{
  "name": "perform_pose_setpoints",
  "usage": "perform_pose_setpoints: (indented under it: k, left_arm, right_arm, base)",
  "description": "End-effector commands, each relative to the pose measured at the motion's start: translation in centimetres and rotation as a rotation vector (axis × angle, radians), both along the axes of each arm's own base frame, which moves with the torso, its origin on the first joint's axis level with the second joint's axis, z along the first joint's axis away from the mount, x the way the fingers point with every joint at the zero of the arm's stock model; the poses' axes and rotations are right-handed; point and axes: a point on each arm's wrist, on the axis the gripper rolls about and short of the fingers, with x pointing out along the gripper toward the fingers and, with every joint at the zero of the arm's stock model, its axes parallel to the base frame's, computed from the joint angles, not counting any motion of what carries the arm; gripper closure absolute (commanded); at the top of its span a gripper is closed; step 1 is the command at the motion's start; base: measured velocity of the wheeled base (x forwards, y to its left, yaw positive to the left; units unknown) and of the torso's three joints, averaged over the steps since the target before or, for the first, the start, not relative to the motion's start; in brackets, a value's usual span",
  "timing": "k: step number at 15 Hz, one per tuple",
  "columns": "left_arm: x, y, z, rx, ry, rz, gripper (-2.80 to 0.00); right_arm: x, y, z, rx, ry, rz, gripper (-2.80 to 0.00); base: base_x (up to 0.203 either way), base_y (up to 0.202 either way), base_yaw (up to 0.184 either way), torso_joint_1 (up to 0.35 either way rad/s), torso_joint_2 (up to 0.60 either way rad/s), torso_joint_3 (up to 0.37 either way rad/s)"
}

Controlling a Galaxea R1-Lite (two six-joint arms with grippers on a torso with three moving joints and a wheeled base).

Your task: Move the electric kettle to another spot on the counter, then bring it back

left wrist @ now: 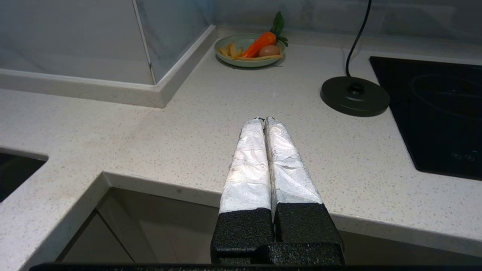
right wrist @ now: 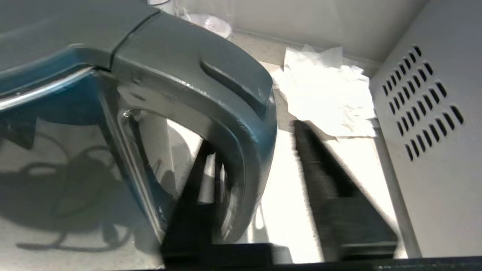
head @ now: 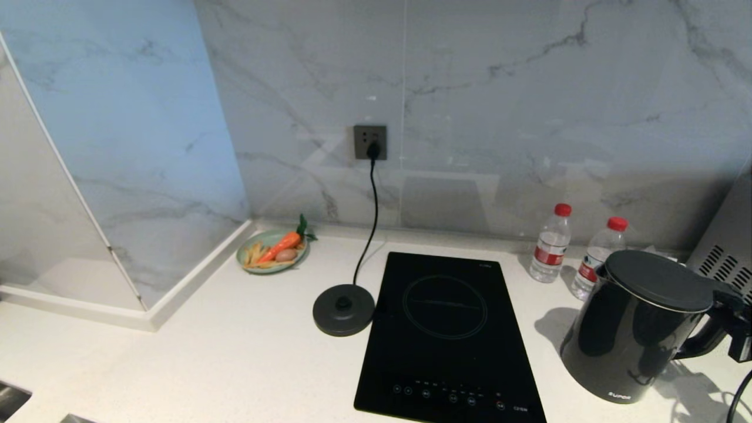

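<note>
Here the electric kettle (head: 637,326) stands upright on the white desk (head: 247,352) at the near right, off its round base disc (head: 343,309), which lies well apart to the left beyond the black cooktop (head: 446,335). The right end effector (right wrist: 256,195) is at the loop handle (right wrist: 241,124): one finger passes through the loop, the other lies outside, with a visible gap, so it looks released around the handle, not clamped.

The kettle's glossy, tapering body would likely be slippery and too wide to grip, and it may be heavy if filled; the stiff handle, high up near the lid, is the sensible place to hold, keeping the jug upright.

Two water bottles (head: 551,244) stand just behind it, with a vented appliance (head: 725,258) to the right.

The left end effector (left wrist: 263,121) hovers clenched and empty above the desk's near edge.
</note>
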Motion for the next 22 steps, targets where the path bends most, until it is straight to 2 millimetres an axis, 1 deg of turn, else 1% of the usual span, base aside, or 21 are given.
perform_pose_setpoints:
  k: [1,3,5,7,9,10,12,15,18,20,22]
  left_arm:
    - [0.0,0.0,-0.1,0.0,0.001,0.0,0.0]
    - [0.0,0.0,-0.1,0.0,0.001,0.0,0.0]
    - [0.0,0.0,-0.1,0.0,0.001,0.0,0.0]
    - [0.0,0.0,-0.1,0.0,0.001,0.0,0.0]
    - [0.0,0.0,-0.1,0.0,0.001,0.0,0.0]
    - [0.0,0.0,-0.1,0.0,0.001,0.0,0.0]
    - [0.0,0.0,-0.1,0.0,0.001,0.0,0.0]
    - [0.0,0.0,-0.1,0.0,0.001,0.0,0.0]
    - [0.0,0.0,-0.1,0.0,0.001,0.0,0.0]
    - [0.0,0.0,-0.1,0.0,0.001,0.0,0.0]
    - [0.0,0.0,-0.1,0.0,0.001,0.0,0.0]
  right_arm:
    - [-0.1,0.1,0.0,-0.003,-0.002,0.006,-2.8]
    - [-0.3,0.3,0.2,-0.004,-0.003,0.006,-2.8]
    - [-1.0,1.1,0.5,-0.003,-0.003,0.012,-2.8]
    - [-1.9,2.4,0.8,0.009,0.004,0.041,-2.8]
    - [-2.9,4.4,0.8,0.03,0.025,0.076,-2.8]
    - [-3.1,5.0,1.2,0.02,0.013,0.089,-2.8]
    - [-3.3,5.4,1.9,0.008,-0.006,0.083,-2.8]
    - [-3.5,5.5,2.2,-0.002,-0.019,0.08,-2.8]
    - [-4.0,6.1,3.4,-0.018,-0.058,0.087,-2.8]
    - [-4.6,7.0,4.4,-0.035,-0.084,0.112,-2.8]
    - [-5.5,8.5,5.5,-0.047,-0.111,0.148,-2.8]
  base:
    - [0.0,0.0,0.0,0.0,0.0,0.0]
    - [0.0,0.0,0.0,0.0,0.0,0.0]
    - [0.0,0.0,0.0,0.0,0.0,0.0]
    - [0.0,0.0,0.0,0.0,0.0,0.0]
    - [0.0,0.0,0.0,0.0,0.0,0.0]
    - [0.0,0.0,0.0,0.0,0.0,0.0]
    - [0.0,0.0,0.0,0.0,0.0,0.0]
    - [0.0,0.0,0.0,0.0,0.0,0.0]
    - [0.0,0.0,0.0,0.0,0.0,0.0]
    - [0.0,0.0,0.0,0.0,0.0,0.0]
    - [0.0,0.0,0.0,0.0,0.0,0.0]
